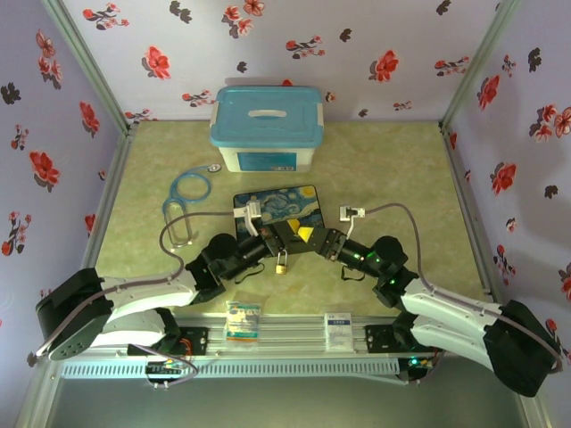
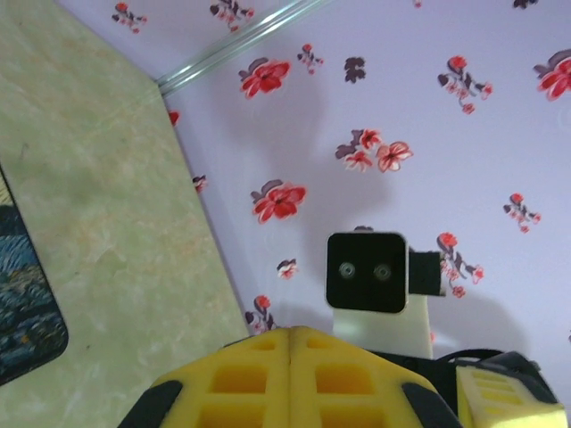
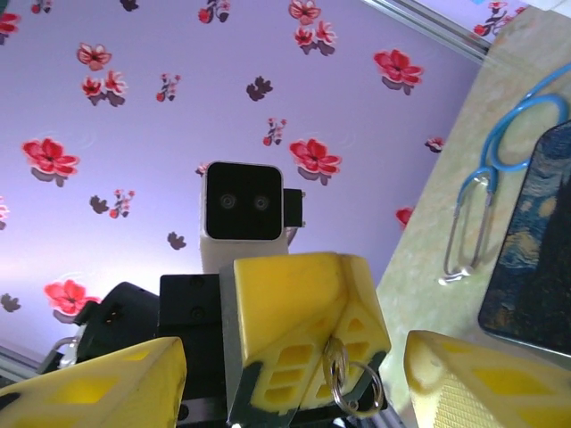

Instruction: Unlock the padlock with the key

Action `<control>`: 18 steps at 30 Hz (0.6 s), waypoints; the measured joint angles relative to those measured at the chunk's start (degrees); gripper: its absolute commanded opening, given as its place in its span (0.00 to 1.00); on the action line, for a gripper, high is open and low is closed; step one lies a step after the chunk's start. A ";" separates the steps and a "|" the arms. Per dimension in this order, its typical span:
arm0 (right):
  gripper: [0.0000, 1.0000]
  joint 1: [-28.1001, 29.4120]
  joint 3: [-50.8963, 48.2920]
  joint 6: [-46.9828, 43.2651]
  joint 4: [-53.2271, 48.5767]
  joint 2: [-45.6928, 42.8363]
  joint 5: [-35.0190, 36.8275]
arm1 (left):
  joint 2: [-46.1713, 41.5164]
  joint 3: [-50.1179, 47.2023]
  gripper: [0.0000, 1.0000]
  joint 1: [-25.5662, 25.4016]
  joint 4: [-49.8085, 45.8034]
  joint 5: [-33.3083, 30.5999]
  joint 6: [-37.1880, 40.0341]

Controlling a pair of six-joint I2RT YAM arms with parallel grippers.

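The small padlock (image 1: 281,265), a brass-gold squarish body with a thin silver shackle, lies on the pale green marbled table (image 1: 401,178), slightly nearer the near edge than the far one. In the top view it sits just on the near side of the left claw's tips. Its long axis runs from far to near there, with the silver shackle end toward the claw and the brass body toward the near edge.

The left claw is pressed fully together, its yellow fingers meeting along a seam with no gap. In the right wrist view, two thin silver wire rings (image 3: 343,374) dangle at the lower end of that seam, one looped through the other. The padlock is out of sight in that picture. The thin silver-grey key is too small to pick out.

The right claw (image 1: 323,240) faces the left one tip to tip, spread wide and holding nothing. Its two yellow fingers (image 3: 98,383) stand on either side of the left claw's closed tips without touching them.

Just beyond the claws, toward the far edge, lies a dark flat rectangular piece painted with a starry night (image 1: 277,205). A light blue stethoscope (image 1: 187,192) lies to its left. A white plastic box with a turquoise lid (image 1: 266,129) stands at the middle of the far edge.
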 measured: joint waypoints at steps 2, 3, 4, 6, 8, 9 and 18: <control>0.65 0.00 -0.04 0.39 1.31 0.63 0.00 | 0.02 0.63 0.00 0.50 0.52 0.04 0.00; 0.65 0.00 -0.04 0.50 1.90 0.92 0.00 | 0.04 1.16 0.00 0.68 0.83 0.22 0.00; 0.65 0.00 -0.04 0.57 2.56 1.25 0.00 | 0.17 1.70 0.00 0.81 1.18 0.44 0.00; 0.63 0.00 -0.04 0.59 3.78 1.97 0.00 | 0.57 2.71 0.00 0.85 2.40 1.09 -0.02; 0.61 0.00 -0.04 0.63 5.14 2.95 0.00 | 1.03 3.76 0.00 0.85 3.28 1.86 -0.02; 0.60 0.00 -0.04 1.01 5.99 3.54 0.00 | 1.22 4.37 0.00 0.85 3.30 2.19 -0.02; 0.45 -0.35 -0.13 1.81 9.42 4.28 0.26 | 3.19 5.09 0.00 0.85 3.98 3.39 -0.66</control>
